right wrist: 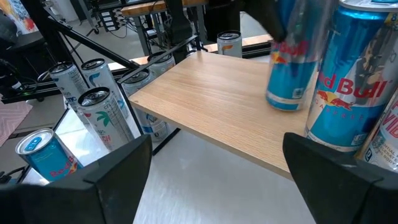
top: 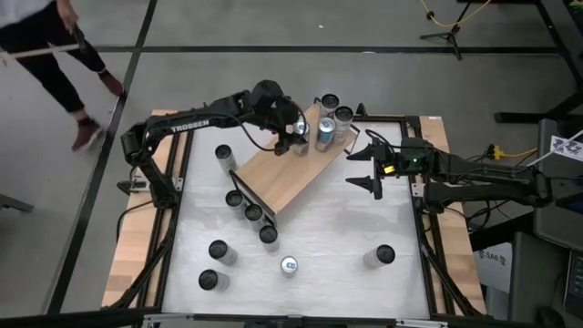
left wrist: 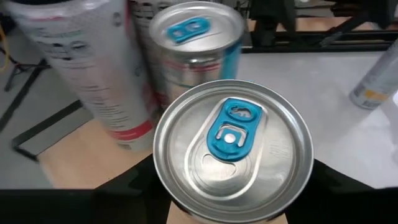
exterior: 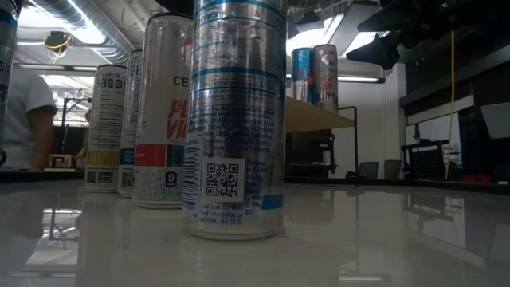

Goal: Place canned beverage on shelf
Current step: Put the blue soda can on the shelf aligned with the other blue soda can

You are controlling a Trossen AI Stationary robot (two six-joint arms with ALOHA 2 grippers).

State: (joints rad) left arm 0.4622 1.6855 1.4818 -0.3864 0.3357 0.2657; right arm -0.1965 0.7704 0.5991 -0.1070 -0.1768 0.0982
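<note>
Blue-tabbed can (left wrist: 233, 149) sits between left claw (left wrist: 233, 205) fingers.

Bright, even light from overhead fixtures (exterior: 80, 32) — they blow out white in the low view. The white table (top: 328, 232) gleams and mirrors the cans there, with only soft shadows from above. Near cans (exterior: 237, 119) loom large and bowed, the room behind dim. In the left wrist view a can top (left wrist: 233, 146) glints sharp — the can behind (left wrist: 81, 62) is blurred.
</note>
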